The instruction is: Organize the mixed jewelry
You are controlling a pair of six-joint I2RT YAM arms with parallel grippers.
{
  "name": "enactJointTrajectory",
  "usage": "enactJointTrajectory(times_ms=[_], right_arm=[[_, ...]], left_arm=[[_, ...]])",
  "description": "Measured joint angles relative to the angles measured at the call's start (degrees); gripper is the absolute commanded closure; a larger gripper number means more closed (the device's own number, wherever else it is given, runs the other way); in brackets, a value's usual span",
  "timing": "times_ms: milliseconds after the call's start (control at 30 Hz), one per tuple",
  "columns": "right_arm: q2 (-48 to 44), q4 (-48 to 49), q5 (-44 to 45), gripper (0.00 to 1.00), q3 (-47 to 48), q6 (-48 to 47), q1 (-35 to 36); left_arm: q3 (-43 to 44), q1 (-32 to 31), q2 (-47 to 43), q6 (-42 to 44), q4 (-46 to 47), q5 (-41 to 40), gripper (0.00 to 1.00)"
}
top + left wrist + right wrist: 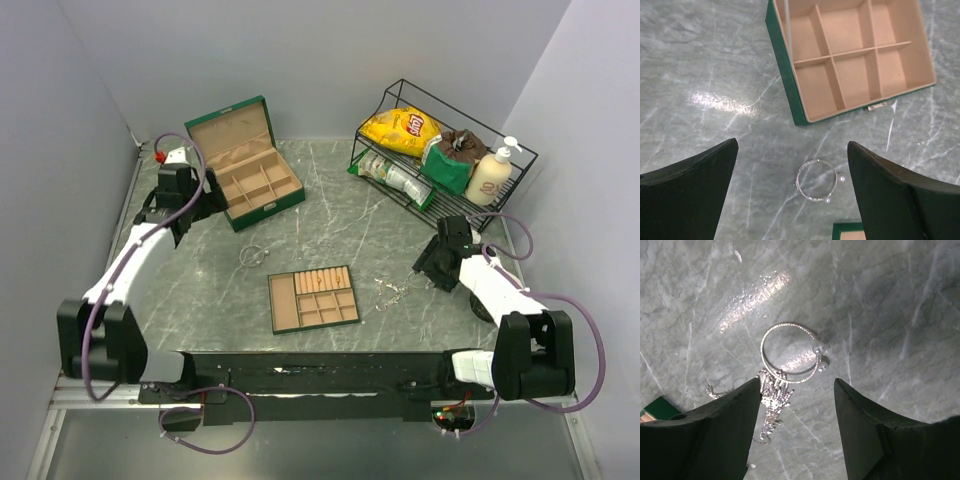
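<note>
The mixed jewelry lies in two spots on the marble table. A thin silvery bangle [816,180] with two pearl ends lies alone between the green box [785,65] and the tan tray [283,302]. My left gripper [792,144] hovers open by the green box's left side, fingers well apart. A second pearl-tipped bangle [790,352] and a glittery chain piece [772,400] lie in a small heap [393,290] right of the tray. Over that heap my right gripper [797,380] is open and holds nothing; the chain sits beside its left finger.
The green box [268,210] stands open at the back left, its tan compartments bare. A black wire rack [445,150] at the back right holds a chip bag, packets and a pump bottle. Walls close in on the left, back and right.
</note>
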Motion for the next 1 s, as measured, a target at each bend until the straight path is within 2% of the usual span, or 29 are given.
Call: enactJointTrajectory(times_ms=[133, 333, 367, 500, 533, 600, 733, 1000], right_arm=[[0.74, 1.09, -0.59, 0.33, 0.0, -0.96, -1.11], [0.74, 3.1, -2.03, 0.33, -0.42, -1.44, -2.34], [0.72, 3.26, -2.36, 0.33, -0.52, -1.44, -2.4], [0.48, 3.87, -3.39, 0.33, -1.36, -1.62, -2.47], [0.42, 3.96, -3.52, 0.33, -1.6, -1.62, -2.49], [0.15, 4.17, -3.67, 0.33, -2.05, -1.66, -2.49], [-0.63, 4.39, -3.85, 0.34, -2.71, -1.88, -2.49], [-0.74, 5.03, -4.61, 0.34, -3.43, -2.45, -2.49]], left_arm=[[2.99, 2.51, 7.82, -1.49, 0.48, 3.15, 0.01], [11.08, 3.63, 20.9, -3.17, 0.57, 6.99, 0.12], [12.5, 3.63, 22.84, -3.34, 0.52, 7.61, 0.2], [15.93, 3.63, 29.49, -3.96, 0.87, 9.18, 0.35], [15.96, 3.63, 30.4, -3.98, 0.94, 9.44, 0.42], [15.74, 3.56, 31.87, -4.07, 0.37, 9.77, 0.47], [14.97, 2.4, 32.15, -3.54, -0.57, 9.25, 0.63], [14.97, -2.64, 32.06, -2.08, -1.73, 4.76, 0.89]])
